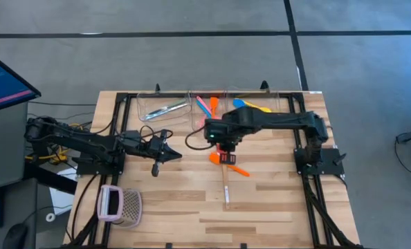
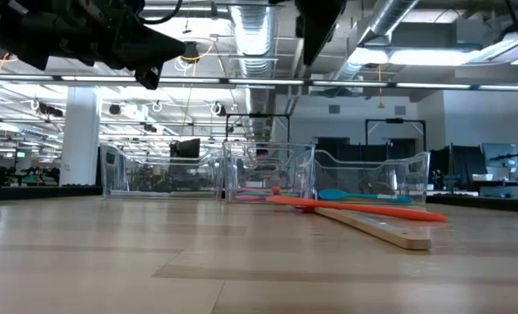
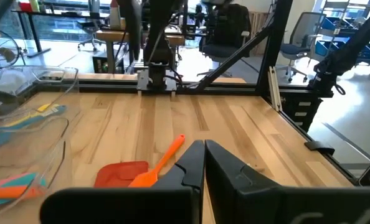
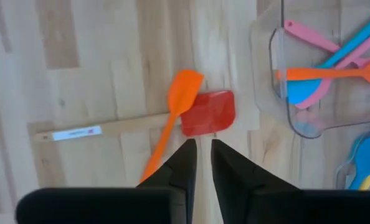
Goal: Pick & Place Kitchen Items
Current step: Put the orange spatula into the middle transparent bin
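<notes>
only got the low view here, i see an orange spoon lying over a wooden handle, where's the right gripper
Observer: The right gripper hangs over the red spatula head, well clear of the table.
Operator: what's in the middle bin
Observer: Pink, blue and orange spoons, lying crossed.
Operator: and the left gripper
Observer: The left gripper is shut and empty, off to the spatula's left in the high view.

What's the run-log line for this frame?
right gripper: above red spatula, nothing held | orange spoon: lying across spatula handle | left gripper: shut, idle over table
</notes>
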Tool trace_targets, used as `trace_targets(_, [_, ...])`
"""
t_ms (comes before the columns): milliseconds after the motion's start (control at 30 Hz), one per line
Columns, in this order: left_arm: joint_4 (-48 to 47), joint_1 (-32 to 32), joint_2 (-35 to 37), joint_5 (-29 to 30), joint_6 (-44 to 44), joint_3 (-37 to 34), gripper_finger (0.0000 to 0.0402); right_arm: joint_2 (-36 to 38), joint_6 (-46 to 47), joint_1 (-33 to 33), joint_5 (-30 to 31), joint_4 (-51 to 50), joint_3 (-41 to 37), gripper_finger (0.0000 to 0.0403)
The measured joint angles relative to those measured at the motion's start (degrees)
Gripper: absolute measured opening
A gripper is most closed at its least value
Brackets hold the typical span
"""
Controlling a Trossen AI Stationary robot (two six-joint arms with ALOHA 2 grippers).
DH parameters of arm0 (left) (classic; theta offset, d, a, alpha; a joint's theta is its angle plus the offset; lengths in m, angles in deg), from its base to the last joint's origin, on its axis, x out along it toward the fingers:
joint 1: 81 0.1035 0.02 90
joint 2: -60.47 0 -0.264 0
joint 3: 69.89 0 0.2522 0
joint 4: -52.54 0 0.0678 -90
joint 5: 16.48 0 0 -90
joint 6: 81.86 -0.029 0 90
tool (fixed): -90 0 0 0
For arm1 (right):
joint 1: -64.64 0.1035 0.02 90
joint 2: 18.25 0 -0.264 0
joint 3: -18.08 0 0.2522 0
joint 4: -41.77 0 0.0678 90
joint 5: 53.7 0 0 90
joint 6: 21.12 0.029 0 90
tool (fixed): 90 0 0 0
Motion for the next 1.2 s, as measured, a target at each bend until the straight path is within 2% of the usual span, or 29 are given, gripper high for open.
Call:
trace_targets(67, [0.08, -0.02, 0.0, 0.0, 0.0, -0.24, 0.0002, 2.45, 2.13, 0.77, 0.29, 1.34, -2.16, 0.0041])
trace_targets(233, [0.2, 0.0, 0.0, 0.02, 0.02, -0.27, 0.0002, 11.54, 8.14, 3.97, 6.29, 9.45, -12.12, 0.0037])
trace_targets(500, [0.22, -0.02, 0.0, 0.17, 0.04, -0.29, 0.0002, 24.83, 20.47, 11.6, 16.33, 27.93, -36.71, 0.0036])
trace_targets(667, [0.25, -0.02, 0.0, 0.28, 0.04, -0.29, 0.0002, 28.24, 30.02, 17.74, 22.73, 37.42, -49.72, 0.0036])
trace_targets(800, [0.27, -0.02, 0.0, 0.26, 0.04, -0.29, 0.0002, 27.84, 38.92, 22.42, 31.26, 42.11, -55.83, 0.0034])
trace_targets(933, [0.3, -0.02, 0.01, 0.26, 0.04, -0.29, 0.0002, 23.76, 45.51, 25.78, 36.23, 42.62, -56.75, 0.0029])
trace_targets(1100, [0.46, -0.02, 0.02, 0.24, 0.04, -0.29, 0.0002, 16.57, 45.68, 26.66, 33.48, 47.27, -56.75, 0.0022])
trace_targets(1200, [0.77, 0.0, 0.04, 0.24, 0.04, -0.29, 0.0002, 12.58, 42.04, 26.23, 27.7, 48.3, -56.66, 0.002])
